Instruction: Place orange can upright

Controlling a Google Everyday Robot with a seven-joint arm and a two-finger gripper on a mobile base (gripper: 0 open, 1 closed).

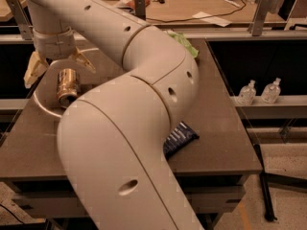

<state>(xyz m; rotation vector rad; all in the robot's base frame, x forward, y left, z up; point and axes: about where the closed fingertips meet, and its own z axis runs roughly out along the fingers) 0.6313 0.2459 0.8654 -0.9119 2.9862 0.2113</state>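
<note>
The orange can (pixel 67 86) lies on its side on the dark table (pixel 220 128) at the left, its silver top facing the camera. My gripper (pixel 58 67) hangs just behind and above the can. Its two tan fingers (pixel 34 68) are spread wide apart, one to the left of the can and one to its upper right. The fingers hold nothing. My large cream arm crosses the middle of the view and hides much of the table.
A flat blue snack packet (pixel 178 138) lies near the table's middle front, partly under my arm. A green chip bag (pixel 184 42) shows at the back behind the arm. Two small clear bottles (pixel 261 91) stand on a ledge to the right. The left table edge is close to the can.
</note>
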